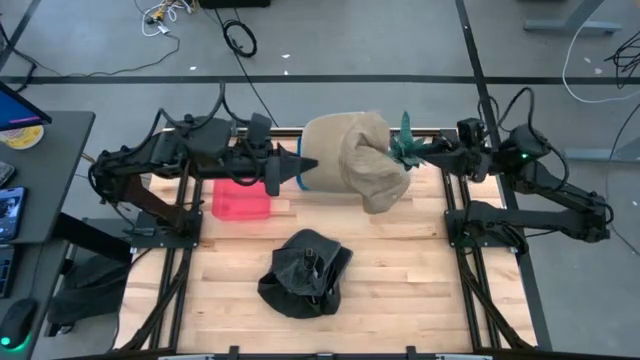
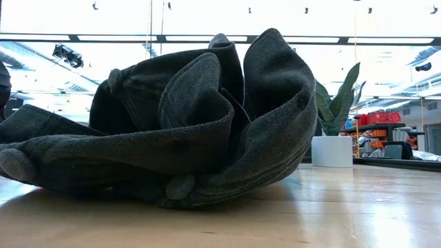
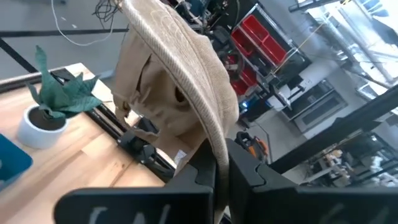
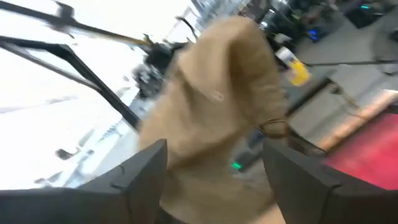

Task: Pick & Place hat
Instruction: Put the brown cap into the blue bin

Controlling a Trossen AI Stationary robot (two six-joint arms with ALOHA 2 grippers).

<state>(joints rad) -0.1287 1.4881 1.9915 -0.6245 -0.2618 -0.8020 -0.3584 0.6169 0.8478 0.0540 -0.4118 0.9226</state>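
One grip only: tan hat point(image 1: 355, 160) hangs mid-air at table rear, L gripper point(image 1: 303, 164) pinched on its bill edge, R gripper point(image 1: 432, 152) fingers spread beside it w/ nothing held, so thin fabric could slip and drop onto blue bin.

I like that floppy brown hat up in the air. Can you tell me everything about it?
The tan hat looks like soft, ribbed cloth with a stiff, curved bill. It hangs in the air over the back of the wooden table, drooping and folded. The left gripper is shut on its bill edge. The right gripper is open, its fingers just short of the hat, not pinching it. Nothing else seems to touch it.
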